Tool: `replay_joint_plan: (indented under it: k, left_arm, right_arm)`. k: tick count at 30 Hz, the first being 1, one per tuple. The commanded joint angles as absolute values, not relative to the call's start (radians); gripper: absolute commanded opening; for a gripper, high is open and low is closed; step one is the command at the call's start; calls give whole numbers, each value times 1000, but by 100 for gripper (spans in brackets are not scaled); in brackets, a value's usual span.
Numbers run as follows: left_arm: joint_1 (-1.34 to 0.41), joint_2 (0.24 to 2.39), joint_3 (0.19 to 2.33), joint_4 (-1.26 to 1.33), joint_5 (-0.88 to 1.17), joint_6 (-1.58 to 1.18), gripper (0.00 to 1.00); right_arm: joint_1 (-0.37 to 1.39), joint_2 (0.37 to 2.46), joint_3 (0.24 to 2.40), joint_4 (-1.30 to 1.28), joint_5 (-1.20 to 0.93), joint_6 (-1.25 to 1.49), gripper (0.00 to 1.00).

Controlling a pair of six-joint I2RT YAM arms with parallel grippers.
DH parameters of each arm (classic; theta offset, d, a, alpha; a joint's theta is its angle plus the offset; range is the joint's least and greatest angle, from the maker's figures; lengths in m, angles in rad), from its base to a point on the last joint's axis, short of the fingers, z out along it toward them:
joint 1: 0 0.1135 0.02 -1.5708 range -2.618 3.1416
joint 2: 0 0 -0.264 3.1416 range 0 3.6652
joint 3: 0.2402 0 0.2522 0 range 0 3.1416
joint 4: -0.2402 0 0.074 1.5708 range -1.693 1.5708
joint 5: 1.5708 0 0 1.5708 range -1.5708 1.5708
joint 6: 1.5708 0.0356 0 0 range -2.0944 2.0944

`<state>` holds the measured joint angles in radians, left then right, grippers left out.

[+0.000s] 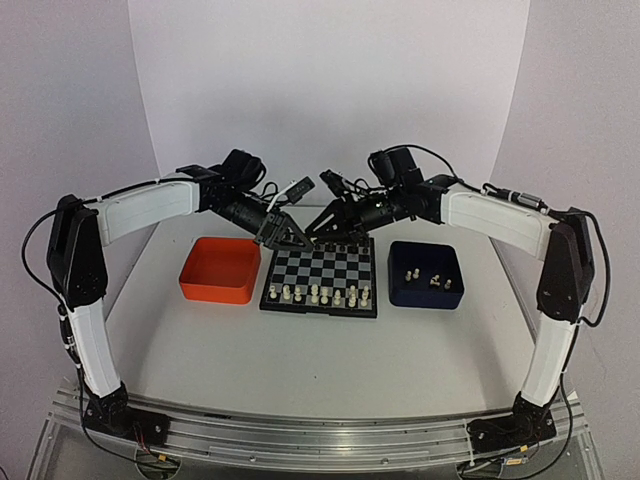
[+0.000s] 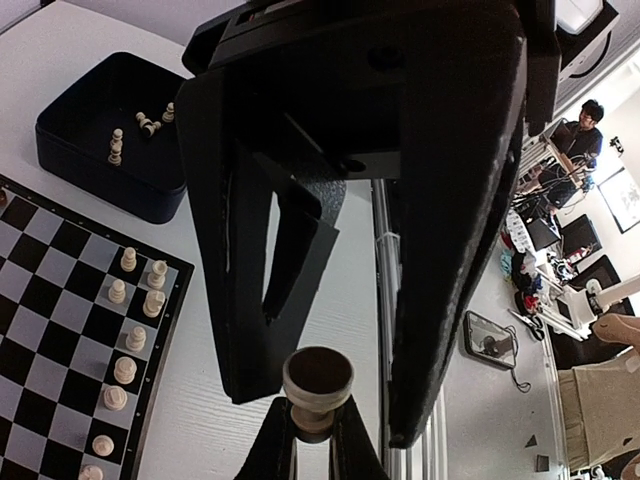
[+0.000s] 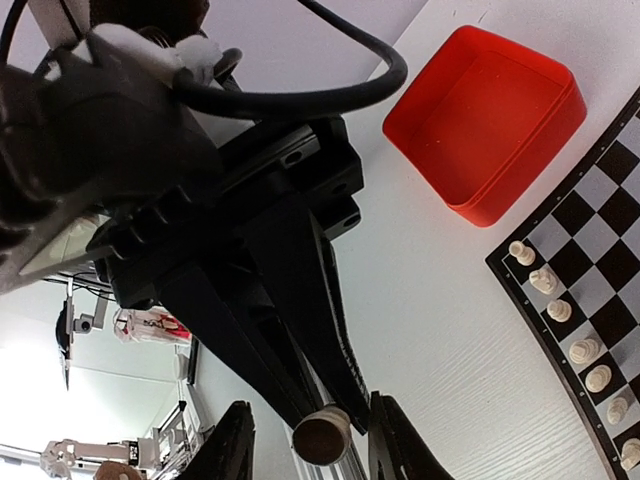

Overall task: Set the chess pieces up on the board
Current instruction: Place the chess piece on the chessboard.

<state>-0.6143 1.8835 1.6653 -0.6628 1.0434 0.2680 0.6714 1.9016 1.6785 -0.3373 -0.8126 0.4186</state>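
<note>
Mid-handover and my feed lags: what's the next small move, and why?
Probably close the right gripper onto the chess piece: the left gripper pinches it, and it sits between the right jaws with gaps either side.

White wood-grain table with three things sitting on it in a row: orange tray on the left, chessboard just beside it, dark blue tray near the board's right side.
</note>
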Motion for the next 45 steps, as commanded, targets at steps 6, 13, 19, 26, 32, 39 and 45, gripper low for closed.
replay_joint_plan:
  k: [6, 13, 19, 26, 32, 39, 45]
  left_arm:
    - [-624, 1893, 1724, -683, 1020, 260, 0]
    - [-624, 1891, 1721, -684, 1018, 264, 0]
    - [-623, 1855, 1691, -601, 1001, 205, 42]
    - [-608, 1668, 1448, -237, 832, -46, 100]
    - [-594, 1474, 1179, 156, 690, -304, 100]
    - [-592, 1485, 1007, 705, 730, -674, 79]
    - [-594, 1608, 1022, 962, 764, -874, 63]
  right_arm:
    - [680, 1923, 1715, -311, -786, 451, 18]
    - [680, 1893, 1685, -310, -747, 452, 0]
    - [680, 1839, 1628, -261, -663, 470, 0]
    - [679, 1728, 1465, 34, -569, 576, 0]
    - [678, 1681, 1343, 310, -534, 730, 0]
    - [677, 1713, 1217, 817, -462, 1046, 0]
    - [678, 1794, 1238, 1027, -456, 1224, 0]
